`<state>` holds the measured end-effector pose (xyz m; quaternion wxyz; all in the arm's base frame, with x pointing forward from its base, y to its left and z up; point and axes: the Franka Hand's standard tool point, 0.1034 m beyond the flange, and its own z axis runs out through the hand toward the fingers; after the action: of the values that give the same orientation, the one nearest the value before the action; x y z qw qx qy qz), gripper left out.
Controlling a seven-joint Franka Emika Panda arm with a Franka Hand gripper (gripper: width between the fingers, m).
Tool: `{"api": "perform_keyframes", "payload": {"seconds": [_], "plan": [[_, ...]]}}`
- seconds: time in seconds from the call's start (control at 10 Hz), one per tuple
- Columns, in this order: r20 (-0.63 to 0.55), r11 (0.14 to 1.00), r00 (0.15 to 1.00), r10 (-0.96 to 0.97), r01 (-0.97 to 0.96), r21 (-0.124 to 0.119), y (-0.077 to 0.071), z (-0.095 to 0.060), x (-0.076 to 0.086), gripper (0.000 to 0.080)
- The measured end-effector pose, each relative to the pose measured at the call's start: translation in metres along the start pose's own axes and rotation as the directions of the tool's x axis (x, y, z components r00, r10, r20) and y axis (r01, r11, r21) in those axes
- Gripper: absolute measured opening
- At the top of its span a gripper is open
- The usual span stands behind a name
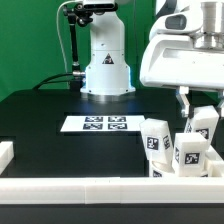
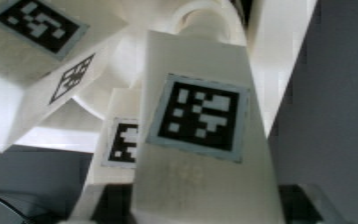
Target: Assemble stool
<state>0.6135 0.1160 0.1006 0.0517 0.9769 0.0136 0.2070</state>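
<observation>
My gripper [image 1: 197,108] hangs at the exterior view's right and is shut on a white stool leg [image 1: 202,122] that stands upright. In the wrist view this leg [image 2: 197,120], with a black-and-white tag on its face, fills the space between the dark fingers [image 2: 318,200] of the gripper [image 2: 208,206]. Two more tagged legs [image 1: 155,135] [image 1: 190,151] stand close beside it, also seen as legs [image 2: 43,40] [image 2: 126,140] in the wrist view. The held leg touches or nearly touches them. The seat is mostly hidden behind the legs and the front rail.
The marker board [image 1: 95,123] lies flat in the middle of the black table. A long white rail [image 1: 90,191] runs along the front edge, and another rail piece [image 1: 5,152] sits at the exterior view's left. The robot's base [image 1: 106,66] stands at the back.
</observation>
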Motion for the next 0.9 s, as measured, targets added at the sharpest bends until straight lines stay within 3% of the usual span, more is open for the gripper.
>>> {"api": "perform_keyframes", "payload": {"seconds": [0.9], "plan": [[0.002, 1.000, 1.000, -0.007, 0.007, -0.004, -0.0010, 0.0049, -0.0051, 0.0327]]}}
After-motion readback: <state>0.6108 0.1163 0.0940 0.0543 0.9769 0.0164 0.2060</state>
